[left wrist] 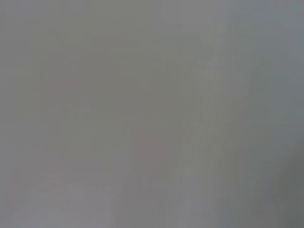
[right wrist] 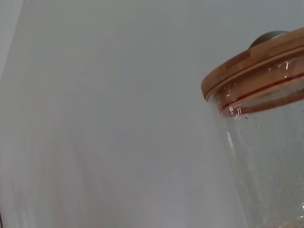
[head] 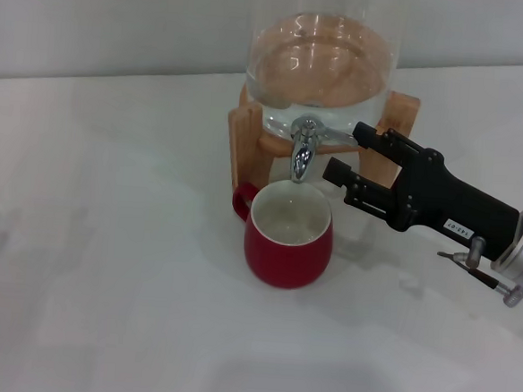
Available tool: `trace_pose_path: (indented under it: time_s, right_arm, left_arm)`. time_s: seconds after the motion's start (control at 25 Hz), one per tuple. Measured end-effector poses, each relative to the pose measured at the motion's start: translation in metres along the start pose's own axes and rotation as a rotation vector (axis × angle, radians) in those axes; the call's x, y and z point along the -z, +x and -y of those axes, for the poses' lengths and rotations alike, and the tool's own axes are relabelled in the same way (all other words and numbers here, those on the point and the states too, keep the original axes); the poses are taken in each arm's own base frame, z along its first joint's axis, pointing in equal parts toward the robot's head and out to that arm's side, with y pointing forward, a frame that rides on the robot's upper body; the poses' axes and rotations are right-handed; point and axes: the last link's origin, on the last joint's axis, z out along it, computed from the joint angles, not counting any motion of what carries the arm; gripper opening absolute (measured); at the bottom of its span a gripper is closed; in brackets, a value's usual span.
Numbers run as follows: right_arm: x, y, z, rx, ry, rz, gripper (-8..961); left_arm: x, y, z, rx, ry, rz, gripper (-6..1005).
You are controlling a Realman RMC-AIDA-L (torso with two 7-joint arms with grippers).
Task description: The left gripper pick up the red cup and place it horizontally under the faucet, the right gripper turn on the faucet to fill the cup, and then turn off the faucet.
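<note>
We count one red cup (head: 288,236) centre frame under one faucet (head: 304,148); one right gripper (head: 347,151), jaws apart, right of it.

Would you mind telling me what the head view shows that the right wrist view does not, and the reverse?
Only the head view shows the red cup standing upright under the faucet, the wooden stand, the table and the right gripper, jaws open beside the faucet. Only the right wrist view shows the dispenser's wooden lid. Both show the glass dispenser.
</note>
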Motion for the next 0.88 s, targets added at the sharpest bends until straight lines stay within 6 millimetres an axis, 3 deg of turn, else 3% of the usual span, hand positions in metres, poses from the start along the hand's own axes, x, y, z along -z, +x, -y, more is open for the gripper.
trace_pose_path:
  time_s: [0.88]
  right_arm:
    - [-0.0014, -0.0023, -0.0028, -0.019, -0.048, -0.02, 780]
  left_arm:
    - [-0.0035, 0.0009, -0.0007, -0.003, -0.007, -0.002, 877]
